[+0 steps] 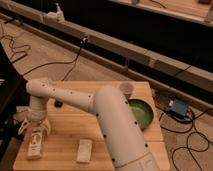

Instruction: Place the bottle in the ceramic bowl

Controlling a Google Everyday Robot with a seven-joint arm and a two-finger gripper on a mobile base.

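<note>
Tool (35, 131): positioned at the front left corner of the bench (70, 127), directly over the upper end of the bottle (35, 146), jaws spread to either side of it and holding nothing. The bottle lies flat on the bench, lengthwise toward the front edge. Step in hand, as judged: the grasp, with the lift not yet begun. The next move calls for closing on the bottle, raising it and carrying it across the bench to the green bowl (141, 114), well apart at the right edge. A white pad (84, 150) lies near the bottle; a small cup (126, 89) stands behind the bowl. The bottle's label is illegible.
</note>
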